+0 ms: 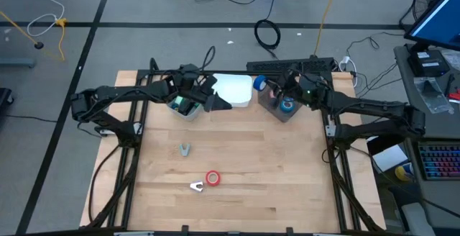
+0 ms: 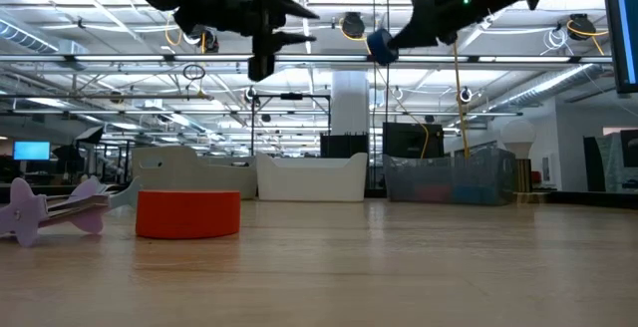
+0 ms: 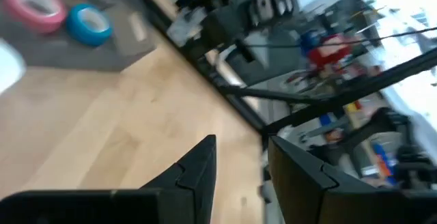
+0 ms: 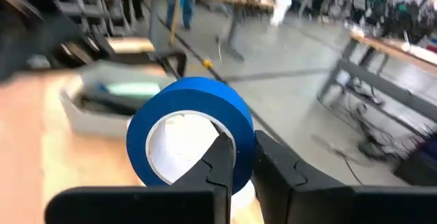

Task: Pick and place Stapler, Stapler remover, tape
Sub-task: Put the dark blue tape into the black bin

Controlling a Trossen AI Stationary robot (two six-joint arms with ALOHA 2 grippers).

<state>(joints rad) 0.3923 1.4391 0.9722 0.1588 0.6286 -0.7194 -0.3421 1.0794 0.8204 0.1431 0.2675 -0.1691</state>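
My right gripper (image 1: 264,85) is shut on a blue tape roll (image 4: 191,134) with a white centre, held high above the table beside the white bin (image 1: 233,91); the roll also shows in the low view (image 2: 379,46). A grey bin (image 1: 277,110) holds a blue roll (image 3: 89,24) and a pink roll (image 3: 34,5). A red roll (image 1: 213,178) lies flat on the table, with a lavender stapler remover (image 1: 185,149) and a white one (image 1: 197,186) near it. My left gripper (image 3: 239,166) is open and empty, raised near the light grey bin (image 1: 185,108). My right gripper pinches the blue roll's wall (image 4: 242,142), with one finger (image 4: 220,159) inside the ring's hollow and the other (image 4: 276,166) outside it. The roll is lifted clear of the table and bins, standing on edge in the hold.
Three bins stand in a row at the table's far edge: light grey at the left with dark and green things in it, white in the middle, grey at the right. A black power strip (image 1: 291,65) lies behind them. Bare wood (image 1: 273,171) shows across the near half.
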